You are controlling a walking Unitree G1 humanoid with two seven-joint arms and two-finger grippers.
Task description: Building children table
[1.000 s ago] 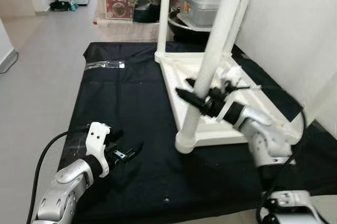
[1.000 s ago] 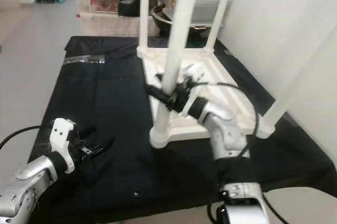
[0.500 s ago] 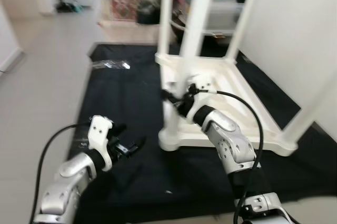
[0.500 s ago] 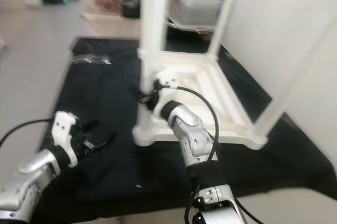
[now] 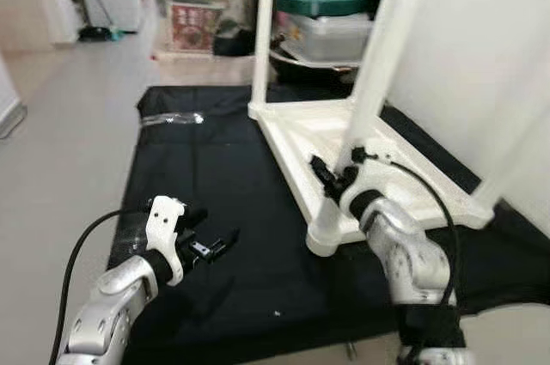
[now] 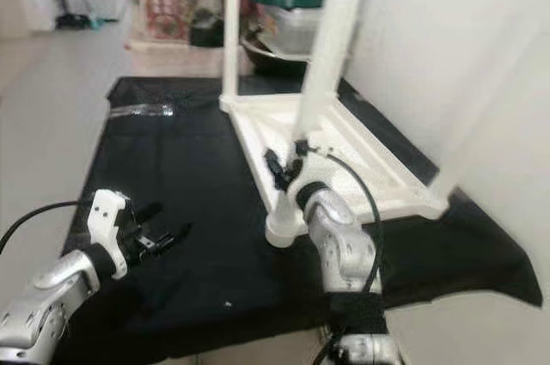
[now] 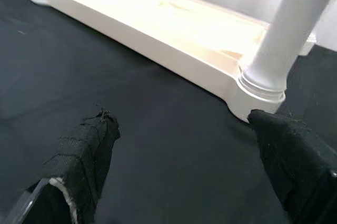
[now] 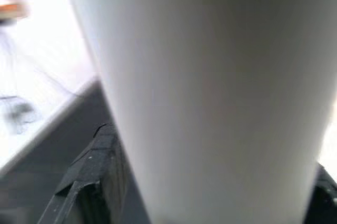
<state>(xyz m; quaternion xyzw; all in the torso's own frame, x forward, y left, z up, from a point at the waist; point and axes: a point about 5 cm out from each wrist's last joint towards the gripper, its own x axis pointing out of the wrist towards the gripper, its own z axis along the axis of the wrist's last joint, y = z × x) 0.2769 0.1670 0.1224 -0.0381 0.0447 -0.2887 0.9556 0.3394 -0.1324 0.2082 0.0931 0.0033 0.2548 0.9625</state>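
A white children's table [image 5: 412,167] lies upside down on a black mat [image 5: 215,167], its legs pointing up. My right gripper [image 5: 337,169] is shut on the nearest leg [image 5: 374,73], low down, just above its socket at the near corner. In the right wrist view this leg [image 8: 210,92] fills the space between the black fingers [image 8: 97,182]. My left gripper [image 5: 215,226] hovers open over the mat, left of the table, with nothing between its fingers [image 7: 84,155]. The left wrist view looks at the near corner socket [image 7: 260,84].
A white wall [image 5: 481,39] runs close along the table's right side. A clear strip of tape lies at the mat's far left. Storage boxes [image 5: 193,13] and a green-lidded pot [image 5: 322,4] stand behind the mat. Grey floor [image 5: 60,124] spreads to the left.
The camera has swung, so the whole scene shifted and was blurred half a second ago. My right gripper stays on the near leg. My left gripper has hardly moved.
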